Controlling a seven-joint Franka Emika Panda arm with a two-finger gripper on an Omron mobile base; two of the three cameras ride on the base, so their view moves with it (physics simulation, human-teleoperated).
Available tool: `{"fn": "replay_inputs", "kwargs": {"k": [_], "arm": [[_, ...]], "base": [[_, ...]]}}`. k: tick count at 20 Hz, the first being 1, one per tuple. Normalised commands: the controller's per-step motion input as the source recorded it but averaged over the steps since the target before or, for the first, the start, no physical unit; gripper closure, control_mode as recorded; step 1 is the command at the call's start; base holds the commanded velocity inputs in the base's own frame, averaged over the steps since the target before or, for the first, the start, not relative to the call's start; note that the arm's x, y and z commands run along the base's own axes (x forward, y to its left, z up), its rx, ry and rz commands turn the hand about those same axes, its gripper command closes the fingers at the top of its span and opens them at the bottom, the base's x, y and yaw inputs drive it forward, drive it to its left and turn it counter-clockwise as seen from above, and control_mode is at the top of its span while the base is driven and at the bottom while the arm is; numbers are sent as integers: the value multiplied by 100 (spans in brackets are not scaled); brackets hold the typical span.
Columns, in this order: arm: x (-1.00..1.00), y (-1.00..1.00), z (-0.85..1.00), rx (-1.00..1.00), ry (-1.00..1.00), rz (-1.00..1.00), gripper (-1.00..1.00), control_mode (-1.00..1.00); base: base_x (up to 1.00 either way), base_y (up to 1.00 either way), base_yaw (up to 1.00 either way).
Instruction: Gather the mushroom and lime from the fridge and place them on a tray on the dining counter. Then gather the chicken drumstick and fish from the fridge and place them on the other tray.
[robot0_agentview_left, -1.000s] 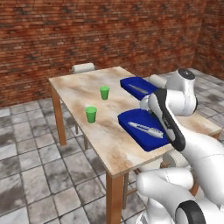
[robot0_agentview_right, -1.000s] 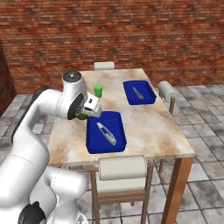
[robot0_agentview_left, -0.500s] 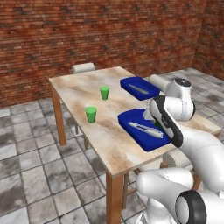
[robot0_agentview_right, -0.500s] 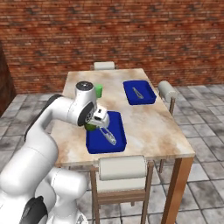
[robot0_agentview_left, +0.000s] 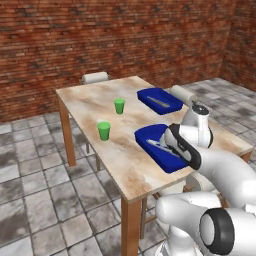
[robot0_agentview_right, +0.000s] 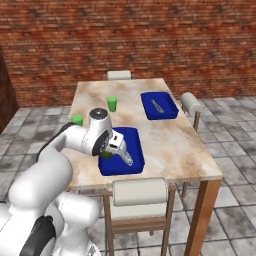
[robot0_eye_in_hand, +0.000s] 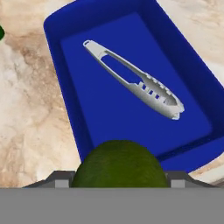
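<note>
Jaws grip the lime (robot0_eye_in_hand: 119, 164), a round dull-green fruit, above the near blue tray (robot0_eye_in_hand: 70, 109) on the marbled tabletop (robot0_agentview_right: 170, 145). Slotted metal tongs (robot0_eye_in_hand: 135, 81) lie in that tray. 2 green cups (robot0_agentview_left: 104, 130) stand to the left; the far tray (robot0_agentview_right: 159, 106) holds another metal utensil.

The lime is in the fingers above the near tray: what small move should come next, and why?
Probably lower the lime a little further over the bare blue floor of the tray, beside the silver tongs, then open. The gripper holds it above the tray's floor, beside the tongs, so releasing now would drop it from higher up.
</note>
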Motion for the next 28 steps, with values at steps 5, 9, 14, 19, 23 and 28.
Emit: {"fn": "replay_inputs", "kwargs": {"k": [5,9,14,19,23,28], "arm": [[33,0,-39,0,1,0,100,-100],[38,0,-15,0,0,0,100,-100],[11,-4,-5,0,0,0,100,-100],[1,-4,-14,0,5,0,100,-100],[16,0,-25,0,7,0,100,-100],[24,0,-23,0,6,0,100,-100]], "base": [[0,0,0],[0,0,0],[0,0,0],[0,0,0],[0,0,0],[0,0,0]]}}
